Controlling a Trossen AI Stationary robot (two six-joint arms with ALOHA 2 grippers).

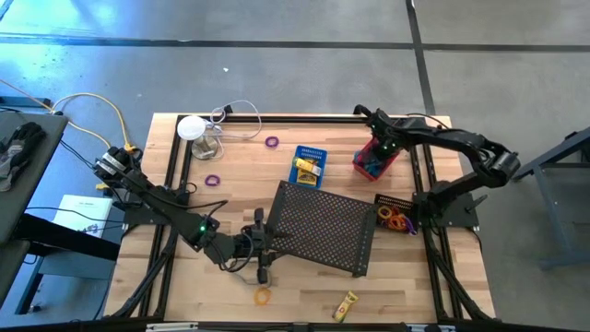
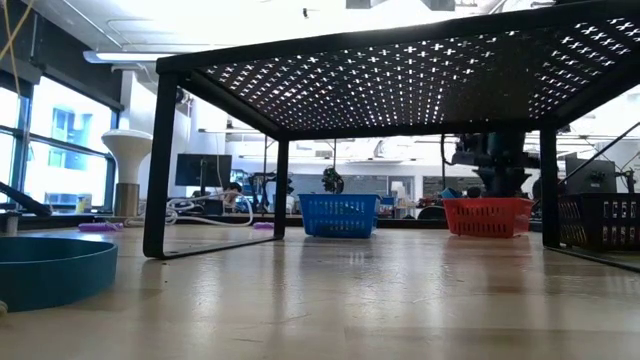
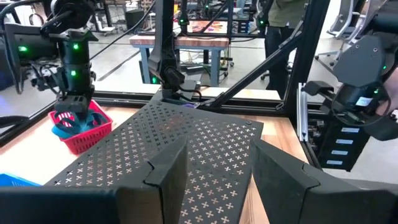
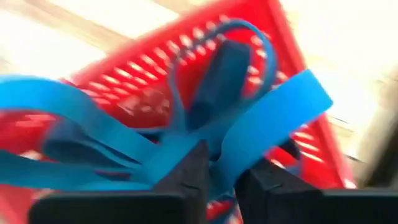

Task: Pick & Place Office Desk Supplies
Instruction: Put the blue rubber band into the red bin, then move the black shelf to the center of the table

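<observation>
Blue rubber bands (image 4: 93,118) fill my right wrist view: flat, floppy loops heaped in the red basket (image 4: 143,93), which sits at the far right of the table (image 1: 230,295). My right gripper (image 4: 221,171) hangs low in that basket, its 2 fingers only a narrow slit apart with a band lying across the gap; whether I am pinching it or letting it slip free, I cannot tell.

I judge these bands light, soft and a little grippy. They will sag and tangle, so the place to take one is across the flat of a single strand, near the top of the heap, not through a knot of several.

The high view gives what my wrist cannot: purple rings (image 1: 213,180) on the bare wood, an orange ring (image 1: 263,296) and a small yellow packet (image 1: 345,306) near the front edge, yellow packets in the blue basket (image 1: 309,166), more rings in a dark basket (image 1: 396,217), and the black mesh tray (image 1: 323,226) in the middle. My left gripper (image 1: 261,247) waits, fingers part open, at that tray's near-left corner. The low view shows the baskets only from the side, under the tray.
</observation>
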